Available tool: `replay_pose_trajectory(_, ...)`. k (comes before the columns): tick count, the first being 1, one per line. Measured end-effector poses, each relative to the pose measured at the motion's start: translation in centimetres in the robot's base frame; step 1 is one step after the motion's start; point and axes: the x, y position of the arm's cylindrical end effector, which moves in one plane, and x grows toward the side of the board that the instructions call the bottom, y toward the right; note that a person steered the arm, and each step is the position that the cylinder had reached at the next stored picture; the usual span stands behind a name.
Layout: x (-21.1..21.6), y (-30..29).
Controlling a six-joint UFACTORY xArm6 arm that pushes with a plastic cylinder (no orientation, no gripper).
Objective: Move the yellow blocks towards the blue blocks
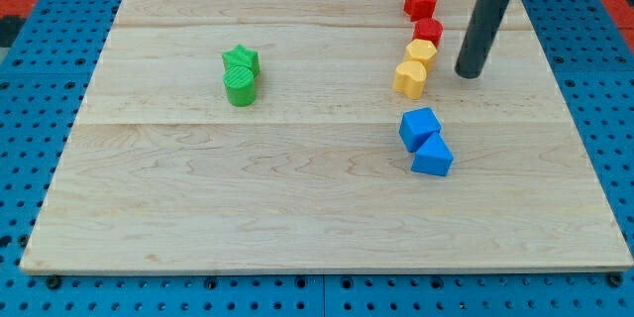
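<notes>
Two yellow blocks, upper (pixel 422 52) and lower (pixel 410 77), touch at the table's (pixel 297 208) right-centre. Below them, apart, sit the blue cube (pixel 419 126) and the blue block (pixel 432 157), touching. My tip (pixel 469 74) stands just right of the yellows. No jaws fitted: state not applicable. Red star (pixel 420 1) and red block (pixel 428 31) lie above; green star (pixel 241 59) and green cylinder (pixel 240 86) at left.

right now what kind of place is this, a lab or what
Probably a robotics lab bench. A wooden board lies on a blue perforated surface, small coloured blocks sit in groups such as the yellow blocks and blue blocks, and my tip stands right of the yellow ones.
</notes>
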Motion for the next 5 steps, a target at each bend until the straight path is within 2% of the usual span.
replay_pose_trajectory(4, -1.3, 0.5)
replay_pose_trajectory(5, -3.9, 0.5)
